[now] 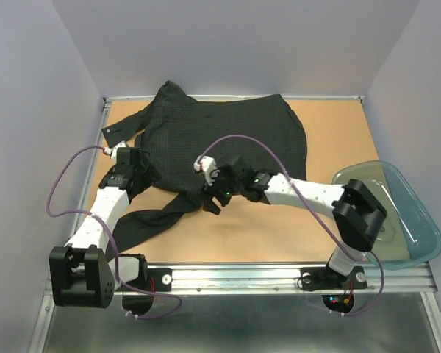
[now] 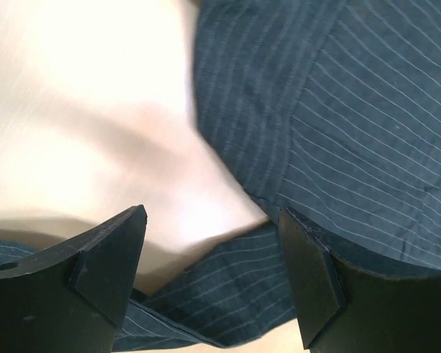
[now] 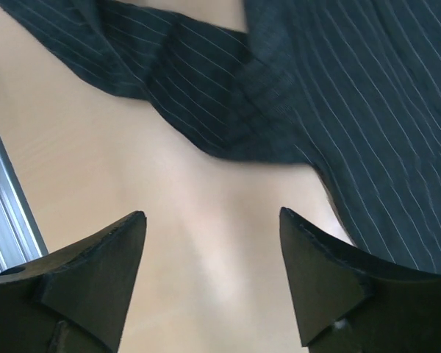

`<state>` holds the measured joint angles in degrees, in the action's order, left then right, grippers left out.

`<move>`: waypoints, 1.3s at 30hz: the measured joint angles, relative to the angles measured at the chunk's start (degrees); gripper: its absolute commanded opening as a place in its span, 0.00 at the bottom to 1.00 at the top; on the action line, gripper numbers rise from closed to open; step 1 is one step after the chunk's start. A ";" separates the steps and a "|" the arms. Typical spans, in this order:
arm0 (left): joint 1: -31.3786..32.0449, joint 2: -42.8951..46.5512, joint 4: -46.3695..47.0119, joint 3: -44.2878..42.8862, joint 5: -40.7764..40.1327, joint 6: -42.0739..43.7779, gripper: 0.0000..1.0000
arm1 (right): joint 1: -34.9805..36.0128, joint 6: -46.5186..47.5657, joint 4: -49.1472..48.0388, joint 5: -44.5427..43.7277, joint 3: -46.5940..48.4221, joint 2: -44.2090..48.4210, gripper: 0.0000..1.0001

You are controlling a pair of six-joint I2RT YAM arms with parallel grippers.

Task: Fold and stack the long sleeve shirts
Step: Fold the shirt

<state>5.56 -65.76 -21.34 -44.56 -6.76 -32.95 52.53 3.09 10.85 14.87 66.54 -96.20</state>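
The shirt (image 1: 228, 132) is spread unfolded. The left claw (image 2: 212, 220) and right claw (image 3: 212, 220) are held wide, empty; a sleeve (image 1: 147, 220) should be gripped next.

Tan wood-tone tabletop (image 1: 331, 132). Translucent blue-grey tray (image 1: 417, 220) at 4 o'clock, overhanging the tabletop's right edge. Aluminium rail (image 1: 242, 276) along 6 o'clock. Pale walls (image 1: 242, 44) on three sides.
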 measured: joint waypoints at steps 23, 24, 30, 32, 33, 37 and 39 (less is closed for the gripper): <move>-7.21 0.61 5.07 5.62 5.77 2.23 0.84 | 10.08 5.90 -1.53 2.23 25.79 -26.91 0.38; -7.21 0.61 5.33 5.62 5.84 2.32 0.84 | 10.08 5.79 -1.90 2.40 26.40 -27.34 0.33; -7.21 0.35 5.95 5.62 6.08 2.64 0.84 | 10.08 5.66 -2.45 4.96 25.59 -27.06 0.01; -7.21 -0.04 6.19 5.62 6.16 2.80 0.84 | 10.08 5.60 -2.78 6.62 21.62 -24.15 0.01; -7.21 -0.33 6.23 5.62 6.16 2.93 0.84 | 10.08 5.53 -2.29 7.80 18.84 -21.73 0.01; -7.21 -2.08 6.71 5.60 6.34 3.45 0.84 | 10.08 4.96 -1.46 10.56 10.14 -11.43 0.01; -7.21 -2.89 6.82 5.60 6.38 3.61 0.84 | 10.08 4.61 -1.68 11.04 7.30 -6.21 0.01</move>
<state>-1.65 -68.64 -14.52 -38.96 -0.38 -29.34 62.61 7.70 9.17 25.91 73.84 -102.41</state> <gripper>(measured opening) 0.839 0.019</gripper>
